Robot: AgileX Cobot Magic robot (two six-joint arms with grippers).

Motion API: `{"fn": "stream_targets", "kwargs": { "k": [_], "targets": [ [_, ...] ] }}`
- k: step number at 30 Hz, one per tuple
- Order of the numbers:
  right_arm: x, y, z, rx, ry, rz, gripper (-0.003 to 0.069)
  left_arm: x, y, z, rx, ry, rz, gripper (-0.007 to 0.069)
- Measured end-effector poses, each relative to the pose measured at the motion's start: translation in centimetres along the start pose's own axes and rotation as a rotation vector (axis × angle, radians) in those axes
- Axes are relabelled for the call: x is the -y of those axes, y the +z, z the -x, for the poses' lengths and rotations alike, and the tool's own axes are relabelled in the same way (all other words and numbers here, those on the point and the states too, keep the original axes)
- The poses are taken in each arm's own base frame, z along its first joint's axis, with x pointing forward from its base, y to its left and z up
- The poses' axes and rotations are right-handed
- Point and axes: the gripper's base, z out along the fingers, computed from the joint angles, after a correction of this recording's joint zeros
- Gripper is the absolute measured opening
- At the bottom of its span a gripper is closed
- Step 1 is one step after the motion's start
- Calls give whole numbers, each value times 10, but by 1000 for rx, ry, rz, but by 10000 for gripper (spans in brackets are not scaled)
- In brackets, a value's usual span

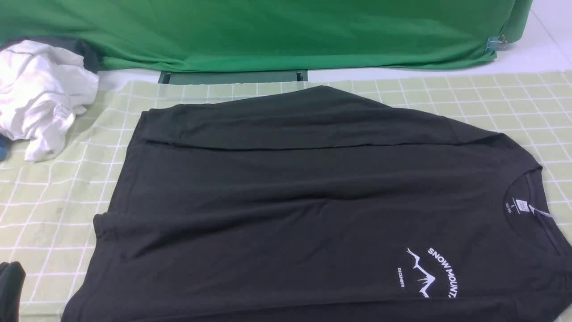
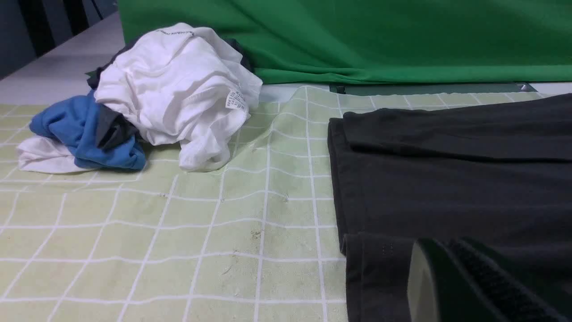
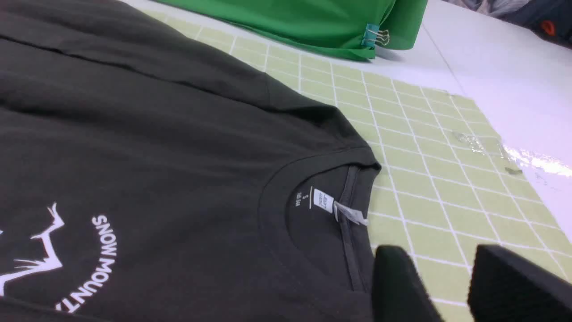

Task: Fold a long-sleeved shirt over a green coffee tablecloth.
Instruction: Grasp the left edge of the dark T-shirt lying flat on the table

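The long-sleeved shirt (image 1: 286, 197), black with a white SNOW MOUNTAIN print (image 1: 440, 270), lies flat on the green coffee tablecloth (image 1: 49, 210). Its collar (image 3: 321, 205) points right and its hem left, and the far sleeve is folded across the body (image 1: 290, 120). My left gripper (image 2: 442, 255) is shut, raised beside the shirt's near left corner, with no cloth visibly pinched. It shows as a black tip (image 1: 10, 286) in the front view. My right gripper (image 3: 438, 255) is open just off the collar, with only tablecloth between its fingers.
A crumpled white garment (image 1: 40, 94) lies at the far left on the tablecloth, with blue cloth (image 2: 89, 129) beside it. Deep-green fabric (image 1: 268, 31), held by a binder clip (image 3: 373, 36), hangs along the back. White tabletop (image 3: 505, 76) lies to the right.
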Motion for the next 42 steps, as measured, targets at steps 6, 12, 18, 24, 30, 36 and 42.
{"fn": "stream_targets", "kwargs": {
  "k": [6, 12, 18, 24, 30, 36, 42],
  "targets": [
    [0, 0, 0, 0, 0, 0, 245, 0, 0, 0, 0, 0, 0, 17],
    [0, 0, 0, 0, 0, 0, 245, 0, 0, 0, 0, 0, 0, 17],
    [0, 0, 0, 0, 0, 0, 245, 0, 0, 0, 0, 0, 0, 17],
    [0, 0, 0, 0, 0, 0, 245, 0, 0, 0, 0, 0, 0, 17],
    [0, 0, 0, 0, 0, 0, 245, -1, 0, 4, 44, 4, 7, 17],
    [0, 0, 1, 7, -1, -2, 245, -2, -2, 19, 217, -249, -2, 17],
    [4, -1, 13, 151, 153, -33, 245, -11, -8, 36, 432, -544, 8, 17]
  ]
}}
